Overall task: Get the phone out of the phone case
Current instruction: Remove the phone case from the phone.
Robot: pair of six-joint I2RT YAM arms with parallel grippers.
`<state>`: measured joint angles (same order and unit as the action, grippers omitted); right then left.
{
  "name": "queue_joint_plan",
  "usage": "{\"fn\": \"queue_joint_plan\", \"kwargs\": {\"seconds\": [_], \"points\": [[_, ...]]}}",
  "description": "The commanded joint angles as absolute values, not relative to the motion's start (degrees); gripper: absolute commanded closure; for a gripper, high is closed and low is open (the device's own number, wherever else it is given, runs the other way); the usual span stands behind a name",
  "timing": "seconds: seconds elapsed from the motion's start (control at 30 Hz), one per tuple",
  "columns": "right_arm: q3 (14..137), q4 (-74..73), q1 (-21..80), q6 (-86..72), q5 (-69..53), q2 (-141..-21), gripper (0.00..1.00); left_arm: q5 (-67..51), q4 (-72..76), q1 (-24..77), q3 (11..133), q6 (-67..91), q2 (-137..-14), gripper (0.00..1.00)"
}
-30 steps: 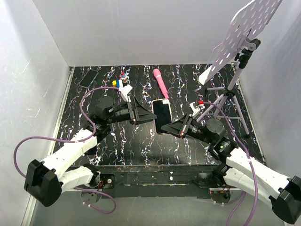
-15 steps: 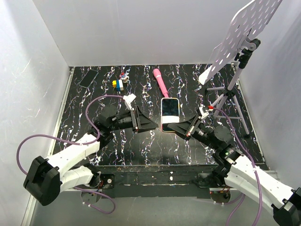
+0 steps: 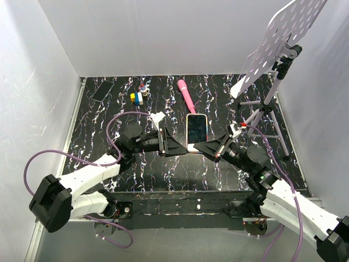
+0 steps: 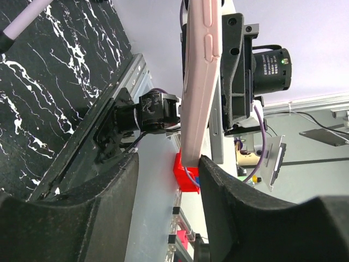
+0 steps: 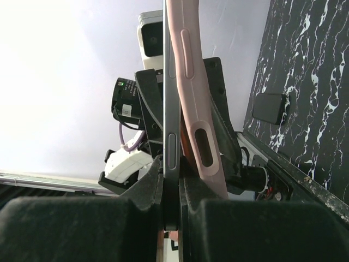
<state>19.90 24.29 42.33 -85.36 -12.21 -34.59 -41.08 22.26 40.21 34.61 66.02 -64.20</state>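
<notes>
Both grippers meet at the near end of the phone [image 3: 197, 126], held up mid-scene with its long axis running near to far. Right gripper [image 5: 172, 177] is clamped on the phone's bare edge. Left gripper [image 4: 168, 164], reaching in from the left, straddles the phone case [image 4: 197, 82] without clenching it.

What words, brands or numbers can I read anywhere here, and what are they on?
Nothing here reads clearly.
White print on the right gripper's black body beyond the phone case: too small to read.
White label on the left gripper's black body in the right wrist view: blurred.
The phone has a dark screen; no text shows on it.
</notes>
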Motion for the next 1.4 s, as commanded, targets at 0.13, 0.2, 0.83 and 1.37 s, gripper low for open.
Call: {"fn": "queue_joint_plan", "kwargs": {"seconds": [0.13, 0.2, 0.83, 1.37], "points": [[21.8, 32.78, 42.1, -85.96, -13.01, -34.54, 0.99, -38.94, 17.59, 40.6, 38.93, 62.06, -65.74, 0.64], [21.62, 32.7, 42.1, -85.78, -13.18, -34.98, 0.99, -38.76, 15.04, 40.61, 40.95, 60.57, -66.79, 0.65], [18.55, 27.87, 42.1, -84.64, -11.87, -32.08, 0.99, -31.99, -10.2, 31.57, 44.57, 56.6, -73.3, 1.0], [35.59, -0.54, 42.19, -63.9, -9.66, -47.96, 0.99, 8.31, -40.59, 23.91, 47.29, 42.63, -56.09, 1.0]]}}
